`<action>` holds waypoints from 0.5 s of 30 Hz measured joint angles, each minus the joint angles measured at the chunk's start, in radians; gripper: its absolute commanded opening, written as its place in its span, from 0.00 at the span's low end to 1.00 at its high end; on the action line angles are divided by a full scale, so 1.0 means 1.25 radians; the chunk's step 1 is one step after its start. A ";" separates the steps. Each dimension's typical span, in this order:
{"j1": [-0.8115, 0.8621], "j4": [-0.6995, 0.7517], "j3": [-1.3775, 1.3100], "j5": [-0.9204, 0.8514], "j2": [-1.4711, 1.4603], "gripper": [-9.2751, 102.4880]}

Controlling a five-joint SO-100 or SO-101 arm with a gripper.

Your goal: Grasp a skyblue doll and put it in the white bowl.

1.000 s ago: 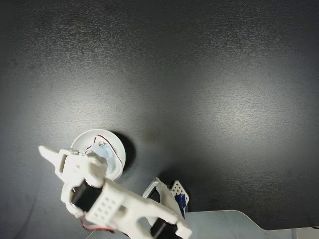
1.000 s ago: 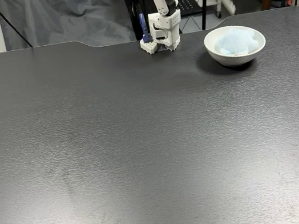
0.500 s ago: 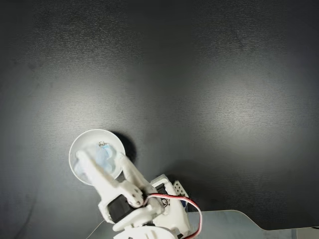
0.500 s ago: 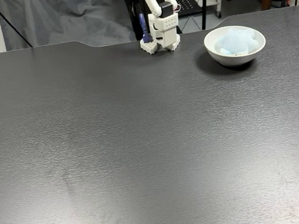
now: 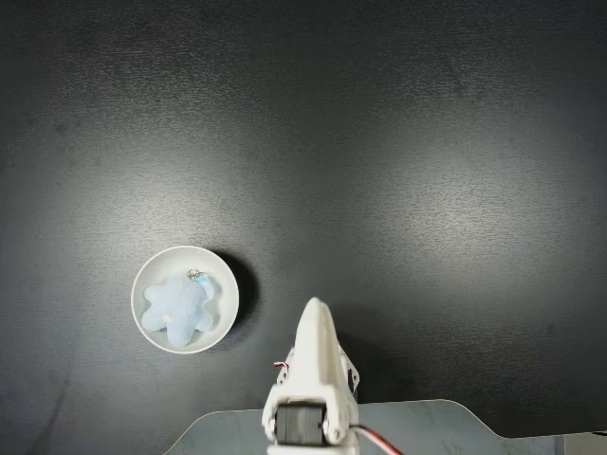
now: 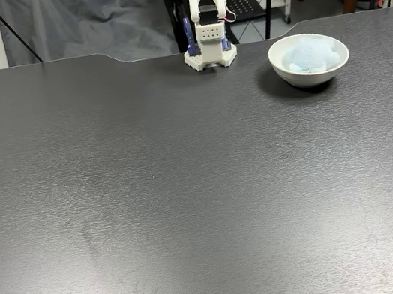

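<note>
Both fixed views show the doll [image 5: 177,307] lying inside the bowl [image 5: 144,282] on the bench [image 6: 189,194], so the job looks done. The arm [image 5: 314,379] is folded over its base, away from the bowl. I cannot tell whether the pincer is open or closed.

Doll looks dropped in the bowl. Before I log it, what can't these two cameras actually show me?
- Gripper: in a fixed view from above, folded over the arm's base; open or shut cannot be told.
- Upper arm: cut off by the top edge in a fixed view from the front.
- Skyblue doll: its underside sits behind the white bowl wall.
- Keyring clasp: too small for detail.
</note>
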 measured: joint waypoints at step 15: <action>-0.038 -0.531 0.757 0.299 0.301 0.07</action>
